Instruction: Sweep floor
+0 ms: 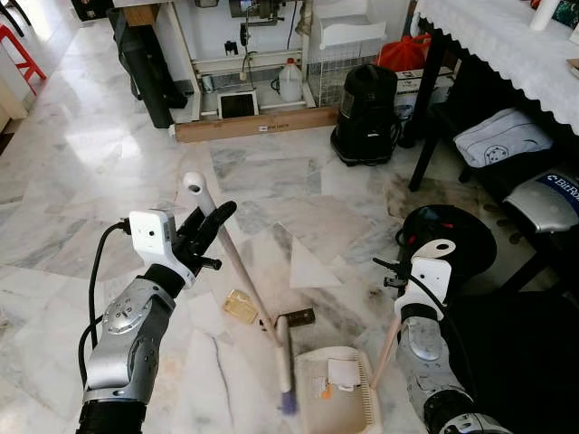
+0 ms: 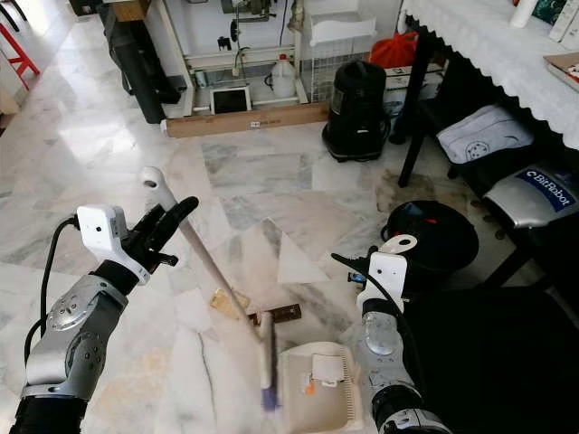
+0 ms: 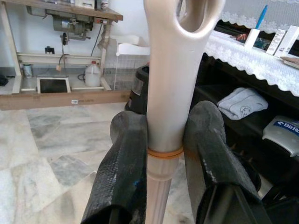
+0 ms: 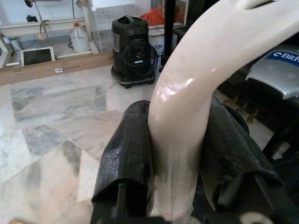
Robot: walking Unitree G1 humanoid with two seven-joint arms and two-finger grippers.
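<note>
My left gripper (image 1: pixel 210 226) is shut on the upper end of a cream broom handle (image 1: pixel 237 262), just below its hanging loop (image 3: pixel 180 18). The handle slants down to the broom head (image 1: pixel 285 366), which rests on the marble floor beside a cream dustpan (image 1: pixel 312 407). My right gripper (image 4: pixel 175 135) is shut on the dustpan's curved handle (image 1: pixel 389 348). A white paper scrap (image 1: pixel 342 372) and a small orange bit lie inside the pan. Beyond the broom head, a yellowish wrapper (image 1: pixel 241 306) and a brown bar (image 1: pixel 294 317) lie on the floor.
A black vacuum cleaner (image 1: pixel 366 113) and a long wooden plank (image 1: pixel 253 124) stand at the back. A black round device (image 1: pixel 448 237) sits on the floor to the right, by a table with a white lace cloth (image 1: pixel 507 36). Open marble floor spreads to the left.
</note>
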